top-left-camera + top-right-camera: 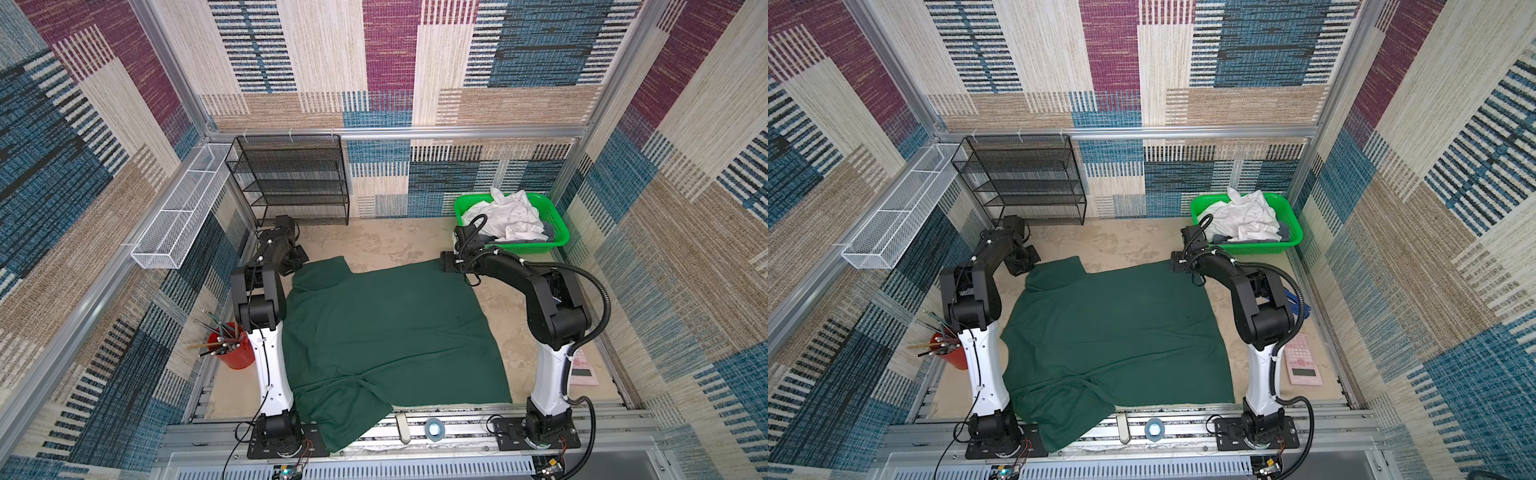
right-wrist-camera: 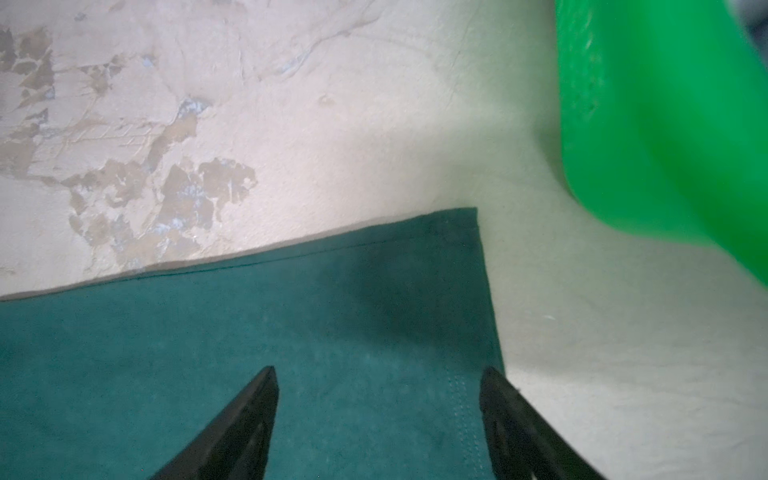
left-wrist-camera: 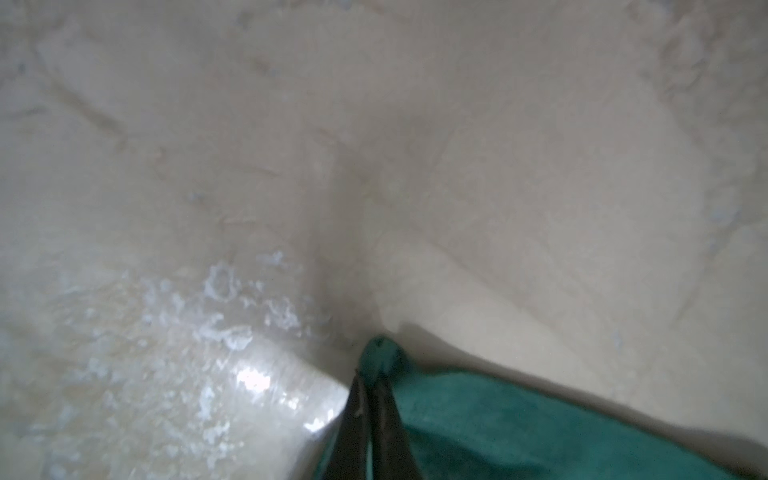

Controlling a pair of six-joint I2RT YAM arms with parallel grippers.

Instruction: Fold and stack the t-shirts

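Note:
A large dark green t-shirt [image 1: 386, 332] [image 1: 1117, 332] lies spread flat across the table, its near edge hanging over the front rail. My left gripper [image 1: 297, 259] [image 3: 370, 380] is at the shirt's far left corner, shut on a pinch of the green cloth [image 3: 498, 424] that pokes out past the fingertips. My right gripper [image 1: 444, 262] [image 2: 378, 370] hovers open over the far right corner [image 2: 457, 249], one finger on either side of the side seam. Crumpled white t-shirts [image 1: 505, 218] [image 1: 1246, 218] and some grey fabric [image 1: 548, 232] fill the green basket.
The bright green plastic basket [image 1: 536, 249] [image 2: 665, 124] stands just behind the right gripper. A black mesh shelf [image 1: 291, 178] and a white wire tray [image 1: 183, 208] line the back left. A red cup of pencils [image 1: 237, 351], a pink calculator [image 1: 1302, 359] and a tape roll [image 1: 434, 428] sit at the edges.

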